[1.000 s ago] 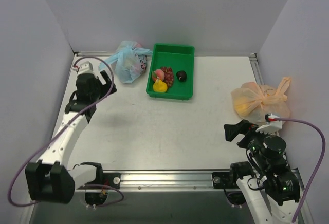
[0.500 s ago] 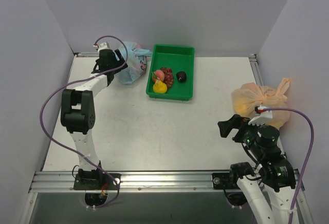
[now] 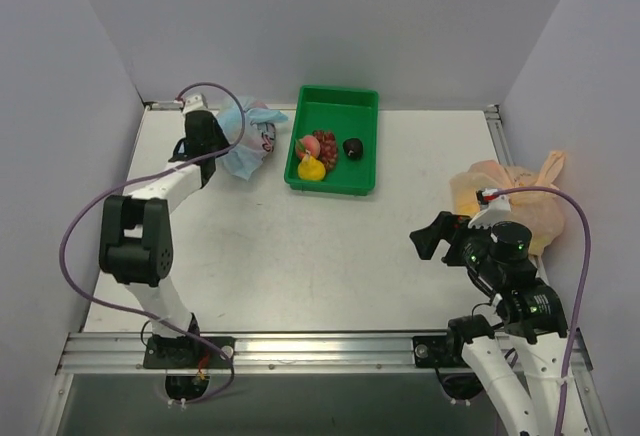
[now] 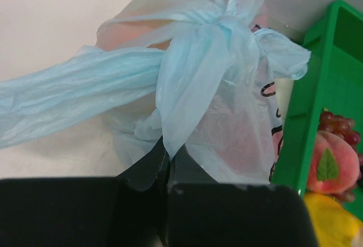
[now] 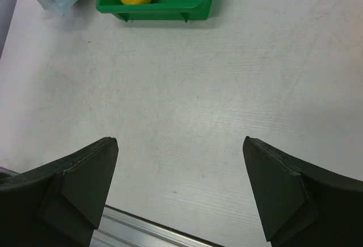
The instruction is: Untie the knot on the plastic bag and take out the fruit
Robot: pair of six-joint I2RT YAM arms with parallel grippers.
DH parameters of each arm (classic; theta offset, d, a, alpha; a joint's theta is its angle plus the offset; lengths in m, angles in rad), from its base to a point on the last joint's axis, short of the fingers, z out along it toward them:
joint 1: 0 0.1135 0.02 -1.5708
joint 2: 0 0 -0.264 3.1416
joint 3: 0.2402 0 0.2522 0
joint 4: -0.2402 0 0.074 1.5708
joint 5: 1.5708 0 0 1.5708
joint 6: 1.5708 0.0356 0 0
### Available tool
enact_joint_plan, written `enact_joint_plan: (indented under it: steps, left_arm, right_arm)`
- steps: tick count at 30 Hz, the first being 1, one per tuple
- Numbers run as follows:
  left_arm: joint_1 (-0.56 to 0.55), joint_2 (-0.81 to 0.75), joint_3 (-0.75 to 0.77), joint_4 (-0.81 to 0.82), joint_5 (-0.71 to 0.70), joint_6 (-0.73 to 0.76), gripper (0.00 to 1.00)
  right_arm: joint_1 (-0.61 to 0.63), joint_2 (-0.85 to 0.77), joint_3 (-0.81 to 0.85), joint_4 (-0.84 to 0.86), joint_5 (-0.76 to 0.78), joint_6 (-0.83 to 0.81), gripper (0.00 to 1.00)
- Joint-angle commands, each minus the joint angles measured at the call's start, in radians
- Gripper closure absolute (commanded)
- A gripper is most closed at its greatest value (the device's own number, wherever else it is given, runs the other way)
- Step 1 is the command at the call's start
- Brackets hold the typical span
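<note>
Contents check: the fruit (image 4: pixel 131 29) is hidden inside the plastic bag (image 4: pixel 227 145); only pink and yellow tints show through the film. The bag, light blue, lies at the bench's (image 3: pixel 300 246) far left corner, its knot (image 4: pixel 227 20) tied. The left hand (image 4: pixel 168 159) is pressed together, pinching a loose flap of it. The right hand (image 5: pixel 180 142) hangs spread near the front right. The green tray (image 3: pixel 340 93) just beside the bag holds a yellow pear (image 3: pixel 311 168) and grapes (image 3: pixel 327 146).

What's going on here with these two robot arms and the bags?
The left gripper is pinching a loose flap of the blue bag that hangs from its knot. The knot is tied. The bag sits beside the green tray at the far left of the table. The right gripper hangs open over bare table near the orange bag, holding nothing.
</note>
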Motion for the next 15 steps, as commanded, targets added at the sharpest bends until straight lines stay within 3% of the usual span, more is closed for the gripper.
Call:
enact_joint_plan:
  steps: [1, 8, 15]
  left_arm:
    - [-0.009, -0.214, -0.082, 0.012, -0.026, 0.014, 1.00]
    - [-0.090, -0.644, -0.343, -0.225, -0.011, -0.079, 1.00]
    - [-0.314, -1.042, -0.624, -0.364, -0.044, -0.431, 1.00]
  right_arm:
    - [0.007, 0.048, 0.060, 0.042, -0.107, -0.041, 0.02]
    - [0.007, 0.087, 0.136, 0.029, -0.210, -0.029, 0.03]
    - [0.015, 0.119, 0.155, -0.031, -0.291, -0.059, 0.05]
